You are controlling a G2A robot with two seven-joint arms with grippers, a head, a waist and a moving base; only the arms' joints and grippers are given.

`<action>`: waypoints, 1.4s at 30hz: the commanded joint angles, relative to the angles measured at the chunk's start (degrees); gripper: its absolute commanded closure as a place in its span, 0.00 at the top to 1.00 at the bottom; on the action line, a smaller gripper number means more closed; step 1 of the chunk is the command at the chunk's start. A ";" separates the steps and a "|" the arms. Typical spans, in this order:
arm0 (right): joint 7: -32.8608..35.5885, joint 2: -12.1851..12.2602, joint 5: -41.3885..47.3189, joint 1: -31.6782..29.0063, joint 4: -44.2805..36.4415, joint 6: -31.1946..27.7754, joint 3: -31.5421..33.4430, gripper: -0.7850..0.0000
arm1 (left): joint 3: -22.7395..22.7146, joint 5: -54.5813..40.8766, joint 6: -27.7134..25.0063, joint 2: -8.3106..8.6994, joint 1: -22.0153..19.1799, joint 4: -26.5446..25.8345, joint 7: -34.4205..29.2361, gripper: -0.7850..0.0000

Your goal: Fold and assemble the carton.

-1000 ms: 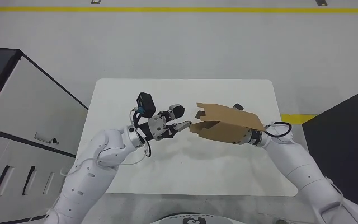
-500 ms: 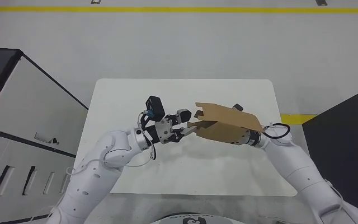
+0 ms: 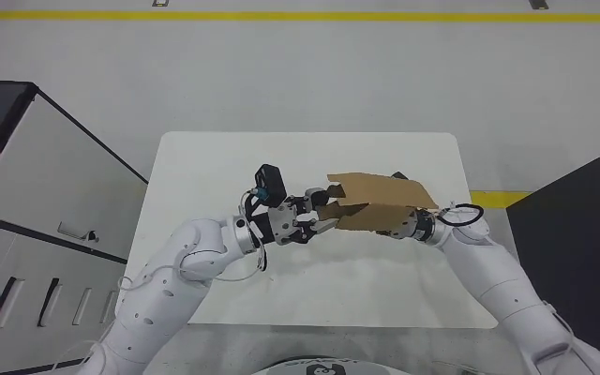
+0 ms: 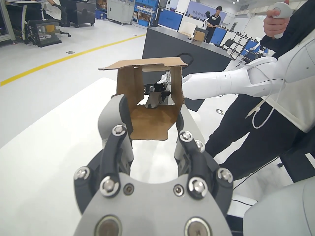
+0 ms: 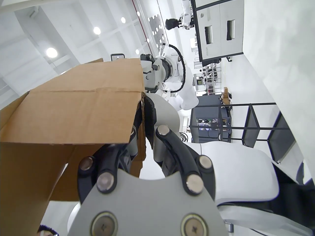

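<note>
Carton (image 3: 380, 202) held above table (image 3: 216, 169), right of centre. Right pincer (image 5: 144, 124) seems clamped on its right end, steadying it. Left pincer (image 4: 152, 116) spread wide, straddling open left end, likely for folding.

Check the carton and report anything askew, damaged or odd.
Nothing damaged. The carton is half assembled: its end flaps stand open between the left pincer's spread fingers, while the right pincer grips the far end.

The carton (image 3: 380, 199) hangs above the worktop (image 3: 375, 291), its left end between the left pincer's (image 3: 319, 208) fingers (image 4: 123, 114), the right pincer (image 3: 405, 223) clamped on its right end
</note>
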 commanded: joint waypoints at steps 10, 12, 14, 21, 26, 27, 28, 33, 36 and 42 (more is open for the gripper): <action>-1.81 -0.56 -0.93 0.37 0.35 1.71 0.22 0.00 | 1.16 0.53 0.04 -0.10 -0.57 -0.06 -0.43 0.49; -1.62 -0.63 -1.08 0.38 0.30 1.92 0.29 0.00 | 1.28 0.62 0.02 -0.11 -0.77 0.12 -0.48 0.49; -1.24 -0.72 -1.15 0.38 0.29 1.91 0.36 0.00 | 1.15 0.87 0.35 -0.11 -1.01 0.41 -0.37 0.49; 0.02 -0.94 -1.10 0.19 0.57 1.88 0.82 0.00 | -0.38 1.07 1.00 0.07 -1.10 0.40 0.31 0.49; 0.22 -1.06 -1.37 0.08 1.01 1.84 1.24 0.00 | -1.96 1.37 1.77 0.27 -0.56 -0.24 1.07 0.50; 0.21 -1.08 -1.50 0.07 1.08 1.85 1.31 0.00 | -2.15 1.67 1.89 0.30 -0.48 -0.41 1.17 0.50; 0.23 -1.11 -1.56 0.06 1.10 1.87 1.36 0.00 | -2.35 2.27 2.16 0.33 -0.43 -0.63 1.31 0.50; -0.16 -1.28 -1.89 0.02 1.44 2.32 1.54 0.00 | -2.23 4.06 2.94 0.31 0.15 -1.67 2.24 0.49; -0.61 -1.40 -1.79 -0.02 1.60 2.69 1.67 0.00 | -1.84 4.54 2.77 0.32 0.45 -2.03 2.00 0.48; -0.82 -1.63 -1.47 -0.21 1.64 2.92 1.98 0.00 | -1.38 4.25 3.28 0.27 0.49 -2.24 1.63 0.12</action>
